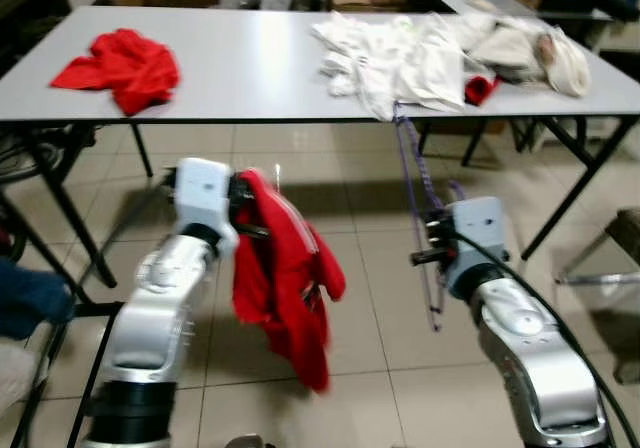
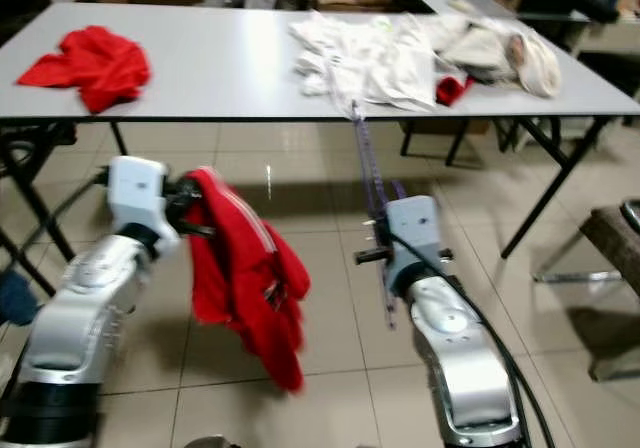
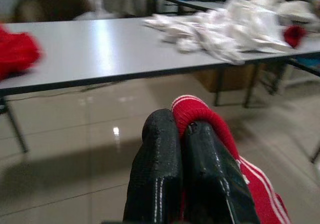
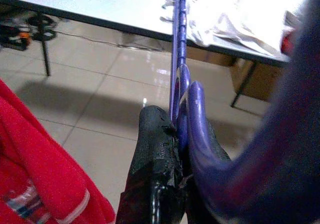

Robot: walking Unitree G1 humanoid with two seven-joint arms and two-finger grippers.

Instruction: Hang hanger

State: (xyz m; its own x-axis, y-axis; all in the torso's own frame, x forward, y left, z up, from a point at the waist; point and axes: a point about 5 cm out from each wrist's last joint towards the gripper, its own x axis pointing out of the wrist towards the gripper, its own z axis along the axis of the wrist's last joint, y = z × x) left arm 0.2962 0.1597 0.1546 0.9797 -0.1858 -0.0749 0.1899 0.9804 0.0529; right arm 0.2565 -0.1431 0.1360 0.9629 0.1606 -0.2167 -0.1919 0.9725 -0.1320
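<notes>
My left gripper (image 1: 250, 208) is shut on a red garment (image 1: 285, 278) with white stripes, which hangs from it above the tiled floor. In the left wrist view the black fingers (image 3: 165, 169) pinch its red collar (image 3: 200, 114). My right gripper (image 1: 430, 243) is shut on a purple hanger (image 1: 415, 183), held edge-on and upright in front of the table. The right wrist view has the hanger's purple bars (image 4: 179, 54) rising from between the fingers (image 4: 155, 159), with its hook (image 4: 200, 114) curving close to the camera.
A long grey table (image 1: 240, 68) stands ahead. It bears a second red garment (image 1: 125, 63) at the left and a heap of white clothes (image 1: 430, 53) at the right. A chair (image 1: 620, 248) is at the far right, dark table legs at the left.
</notes>
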